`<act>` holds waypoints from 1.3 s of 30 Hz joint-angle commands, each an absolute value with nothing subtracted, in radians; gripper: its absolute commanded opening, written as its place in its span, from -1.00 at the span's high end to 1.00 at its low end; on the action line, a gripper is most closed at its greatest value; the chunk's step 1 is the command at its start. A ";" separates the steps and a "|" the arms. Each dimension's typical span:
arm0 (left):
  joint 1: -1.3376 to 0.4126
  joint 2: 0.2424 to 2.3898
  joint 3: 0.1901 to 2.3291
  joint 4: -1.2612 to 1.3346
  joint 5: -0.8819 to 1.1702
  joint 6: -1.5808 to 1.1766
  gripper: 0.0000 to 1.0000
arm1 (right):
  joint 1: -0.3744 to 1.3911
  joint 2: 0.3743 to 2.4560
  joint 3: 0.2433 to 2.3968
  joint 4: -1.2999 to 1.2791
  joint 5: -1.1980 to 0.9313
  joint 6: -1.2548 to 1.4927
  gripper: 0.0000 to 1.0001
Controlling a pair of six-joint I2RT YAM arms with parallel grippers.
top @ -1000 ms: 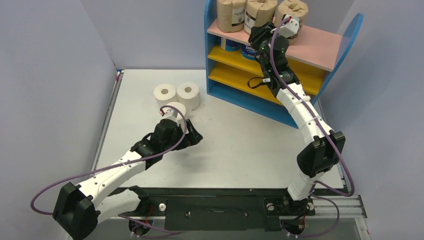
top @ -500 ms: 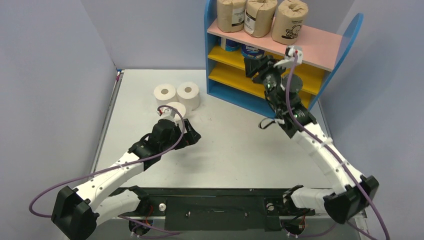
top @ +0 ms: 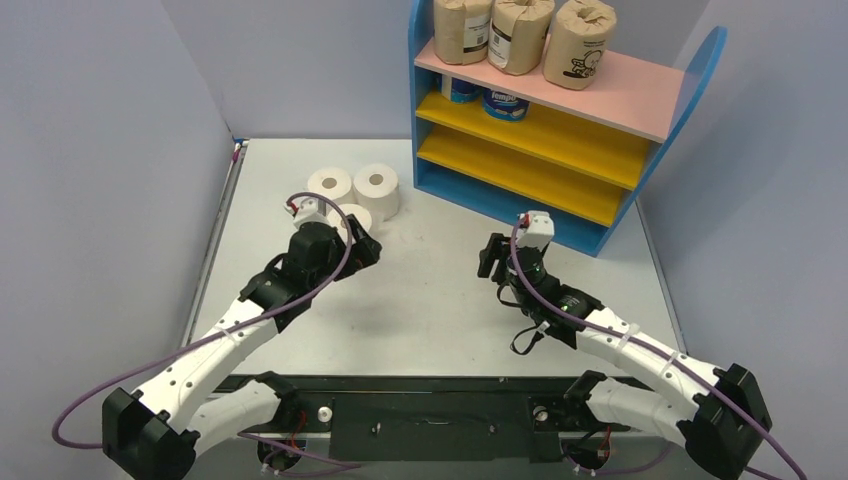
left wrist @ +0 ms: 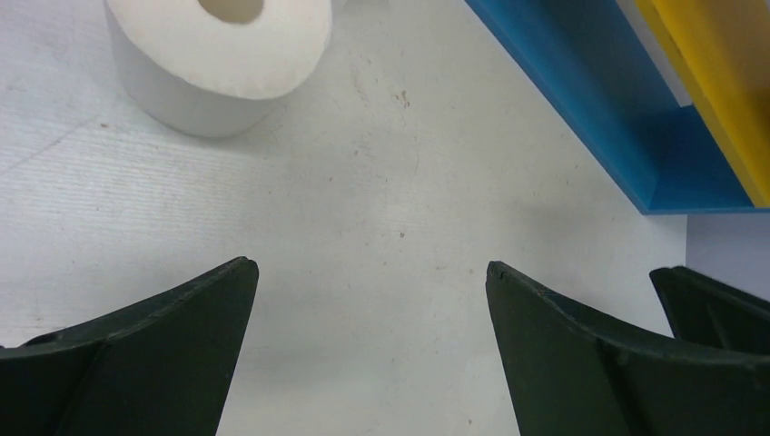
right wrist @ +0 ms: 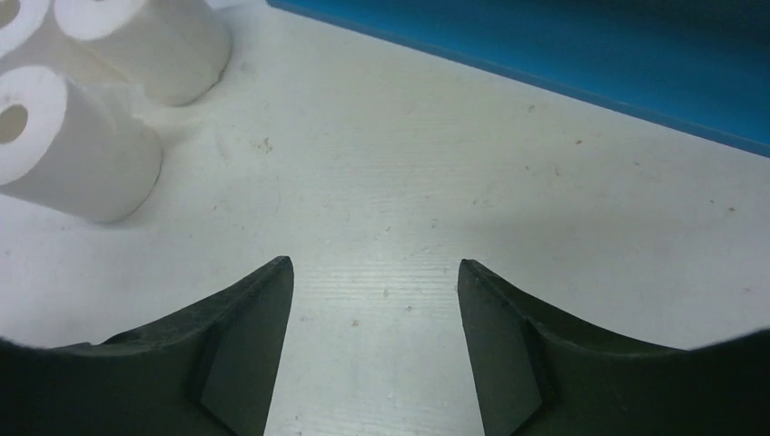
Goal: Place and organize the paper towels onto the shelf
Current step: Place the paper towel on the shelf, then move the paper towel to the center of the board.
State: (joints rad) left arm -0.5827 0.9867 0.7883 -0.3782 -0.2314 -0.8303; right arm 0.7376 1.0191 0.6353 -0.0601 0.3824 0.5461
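Three white rolls stand on end on the tabletop, left of the shelf. They are probably light, soft and easily crushed, so a gentle squeeze across the outer wall looks best. The left end effector, spread and empty, hovers near the closest roll. The right end effector, also spread and empty, faces the rolls from further off. Brown rolls and blue-wrapped ones already sit shelved.

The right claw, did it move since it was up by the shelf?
Yes. The right claw has come down from the pink top board of the shelf toward the arm bases, and now hangs empty over the table.
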 commanded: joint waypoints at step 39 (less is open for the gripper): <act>-0.183 1.481 1.033 -0.303 -0.172 -0.848 -0.75 | 0.712 0.964 0.447 0.015 0.194 0.648 -0.55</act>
